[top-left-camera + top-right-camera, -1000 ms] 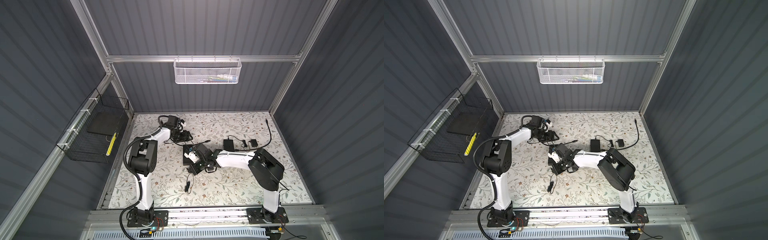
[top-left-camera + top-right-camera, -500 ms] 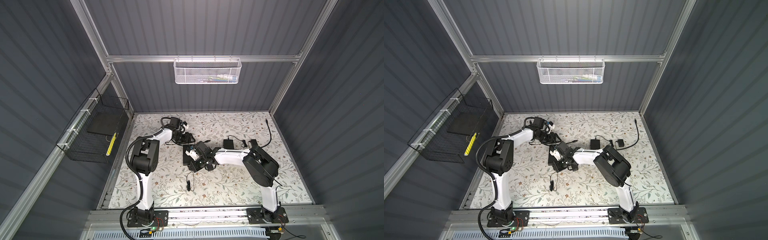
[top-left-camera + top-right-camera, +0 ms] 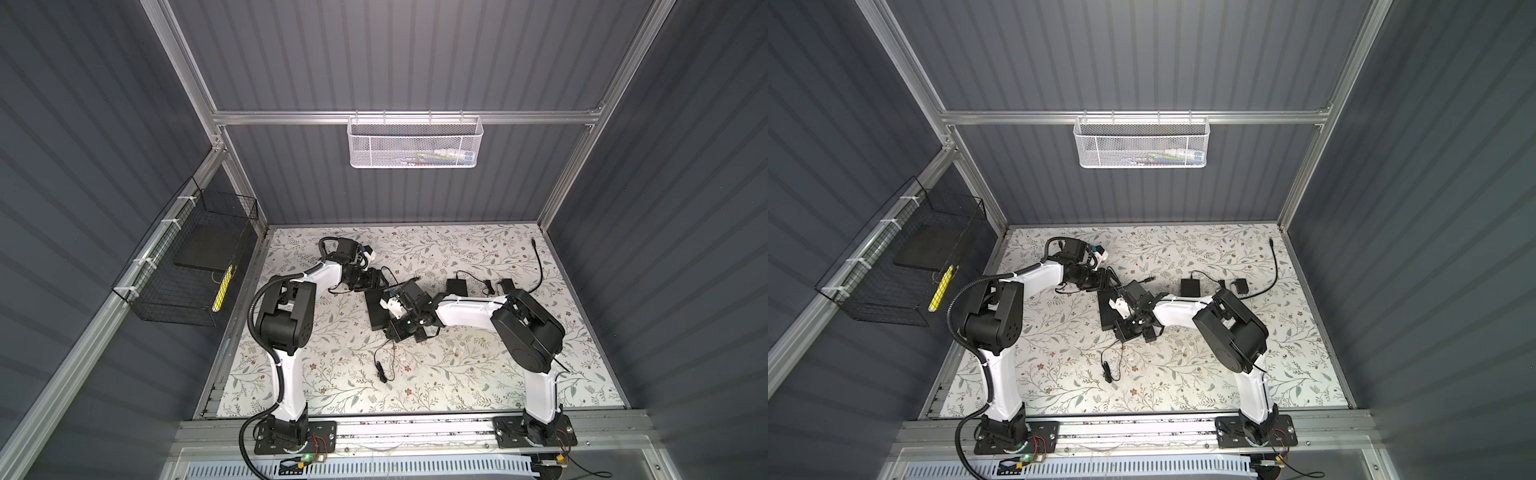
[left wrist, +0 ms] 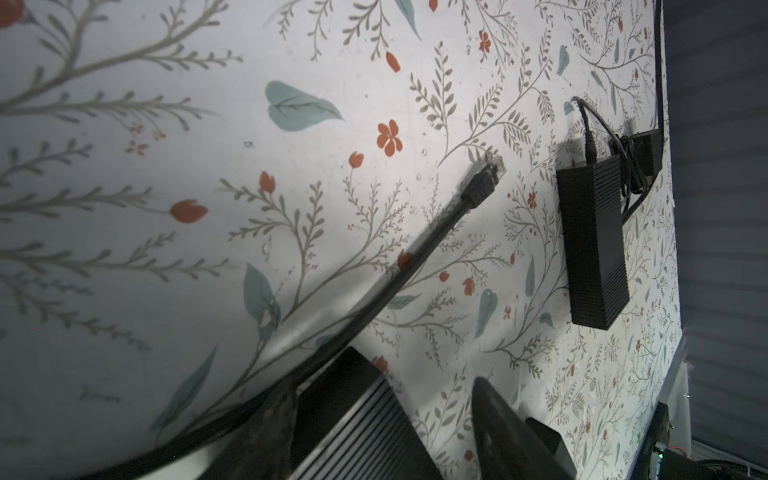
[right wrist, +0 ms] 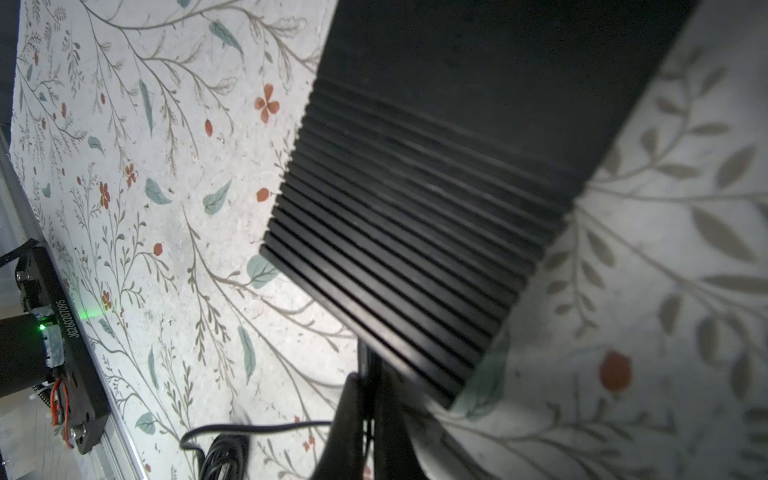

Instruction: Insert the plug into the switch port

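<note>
While the Ethernet plug (image 4: 484,183) lies unheld on the floral tabletop (image 4: 332,124), the stock stands thus.

- Network switch (image 3: 376,311): black, ribbed casing (image 5: 415,232), flat on the tabletop.
- Ethernet plug: clear tip, black boot. It is just past the switch's back-right corner in a top view (image 3: 415,277) and not touching the switch. Its cable (image 4: 374,286) runs back to the switch's corner, passing close by one left finger (image 4: 274,419).
- Left tool (image 4: 386,419): at the switch's rear end, fingers apart. A corner of the casing lies between them, with bare tabletop showing beside the other finger.
- Right tool (image 5: 365,415): at the switch's front end, fingers pressed together. A thin black cord (image 5: 257,424) runs up to them; whether it is pinched cannot be told.
- Power brick (image 4: 594,245): right of the switch, beyond the plug.
</note>
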